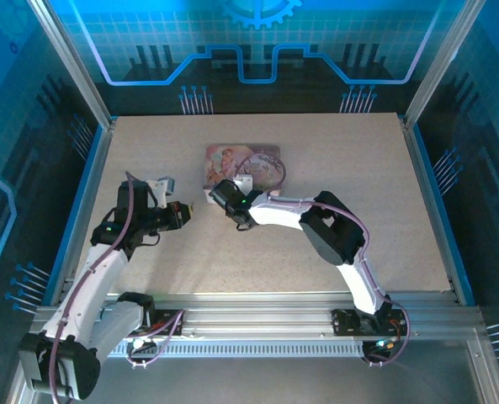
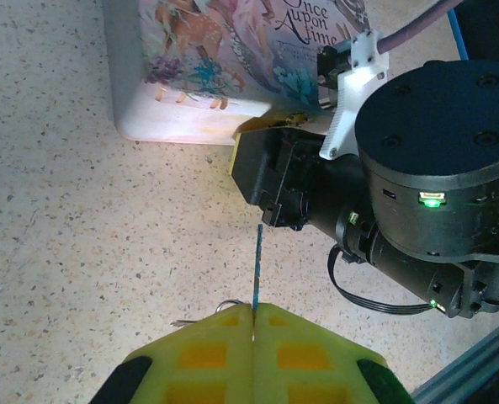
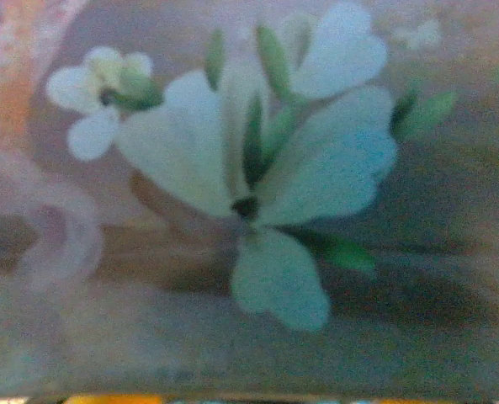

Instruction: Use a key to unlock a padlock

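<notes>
The left hand [image 2: 253, 311], pressed together, is pinching the tiny, thin dark metal key [image 2: 257, 261] by its head, probably light, stiff and slippery; the right hand [image 1: 215, 194] I cannot tell.

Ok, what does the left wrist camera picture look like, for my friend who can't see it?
The yellow left gripper is shut on the thin key, which points straight up toward the black right arm. Behind them, a pink picture tin sits on the speckled table.
</notes>
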You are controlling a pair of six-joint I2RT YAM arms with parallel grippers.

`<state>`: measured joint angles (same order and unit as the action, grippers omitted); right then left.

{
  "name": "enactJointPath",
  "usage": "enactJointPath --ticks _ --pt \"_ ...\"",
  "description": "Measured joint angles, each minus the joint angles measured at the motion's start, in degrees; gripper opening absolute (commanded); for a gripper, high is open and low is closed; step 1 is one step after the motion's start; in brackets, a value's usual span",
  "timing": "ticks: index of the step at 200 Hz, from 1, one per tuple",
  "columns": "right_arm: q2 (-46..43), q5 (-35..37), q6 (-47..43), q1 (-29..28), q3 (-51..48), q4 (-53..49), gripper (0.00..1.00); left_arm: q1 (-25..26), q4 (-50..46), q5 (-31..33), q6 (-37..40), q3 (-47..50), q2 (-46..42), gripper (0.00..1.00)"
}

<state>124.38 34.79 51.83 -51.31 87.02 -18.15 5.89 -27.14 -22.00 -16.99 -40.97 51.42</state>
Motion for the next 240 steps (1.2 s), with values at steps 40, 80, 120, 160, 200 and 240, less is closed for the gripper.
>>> enactJointPath --ticks 40,80,120,160,200,240 --pt "-0.04 -0.31 -2.23 0.13 -0.07 0.24 0.06 2.51 2.8 -0.39 0.0 2.08 -0.02 0.0" --pt "-2.75 -6.27 -5.49 1.97 -2.14 -0.28 0.03 7.61 7.56 0.09 0.55 6.08 -0.04 0.0" --pt "-4.07 -17.2 -7.56 5.64 -0.59 -5.44 0.02 10.78 14.56 -0.35 1.11 10.67 0.68 0.0" --pt "-4.11 -26.21 -8.39 7.61 2.01 -9.35 0.01 13.22 23.15 -2.51 2.6 15.63 3.02 0.0" --pt "-4.63 -33.62 -8.9 8.11 3.43 -11.23 0.0 13.53 33.42 -5.09 3.67 20.83 6.25 0.0" --pt "-5.62 -38.95 -9.33 9.53 3.52 -12.44 0.0 13.53 42.14 -6.67 3.43 21.38 13.05 0.0"
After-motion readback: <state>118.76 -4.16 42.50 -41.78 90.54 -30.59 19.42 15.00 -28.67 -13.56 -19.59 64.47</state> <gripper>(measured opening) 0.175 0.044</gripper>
